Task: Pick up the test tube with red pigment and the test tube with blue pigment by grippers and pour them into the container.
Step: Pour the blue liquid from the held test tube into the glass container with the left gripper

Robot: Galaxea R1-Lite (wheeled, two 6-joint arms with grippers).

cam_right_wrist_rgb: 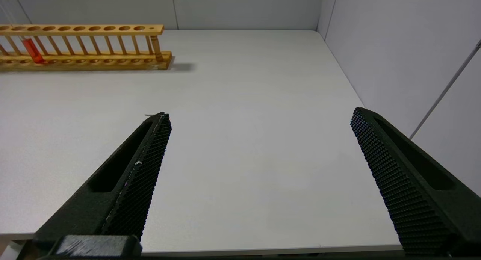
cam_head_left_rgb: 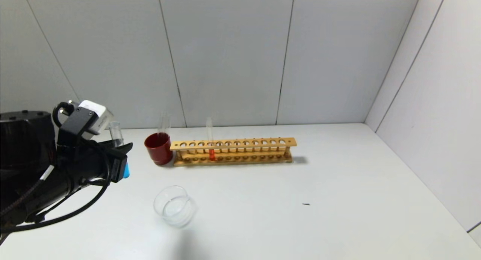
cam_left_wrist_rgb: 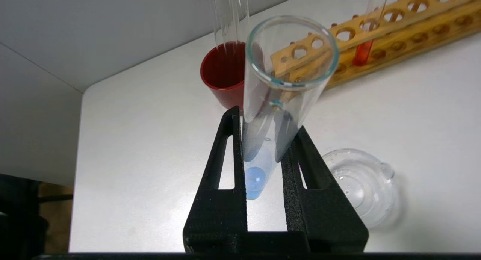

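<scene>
My left gripper (cam_head_left_rgb: 122, 154) (cam_left_wrist_rgb: 263, 132) is shut on the test tube with blue pigment (cam_left_wrist_rgb: 270, 102), held roughly upright above the table, left of and behind the container; its blue end (cam_head_left_rgb: 126, 171) shows below the jaws. The container (cam_head_left_rgb: 173, 206) (cam_left_wrist_rgb: 362, 185), a shallow clear glass bowl, sits on the table near the front. The test tube with red pigment (cam_head_left_rgb: 211, 143) (cam_left_wrist_rgb: 366, 46) (cam_right_wrist_rgb: 32, 49) stands in the wooden rack (cam_head_left_rgb: 233, 151). My right gripper (cam_right_wrist_rgb: 259, 139) is open and empty over the table's right front; it is out of the head view.
A dark red cup (cam_head_left_rgb: 159, 147) (cam_left_wrist_rgb: 221, 74) holding two colourless clear tubes (cam_head_left_rgb: 164, 124) stands at the rack's left end. Grey walls close the back and right. A small dark speck (cam_head_left_rgb: 306, 204) lies on the white table (cam_head_left_rgb: 338, 200).
</scene>
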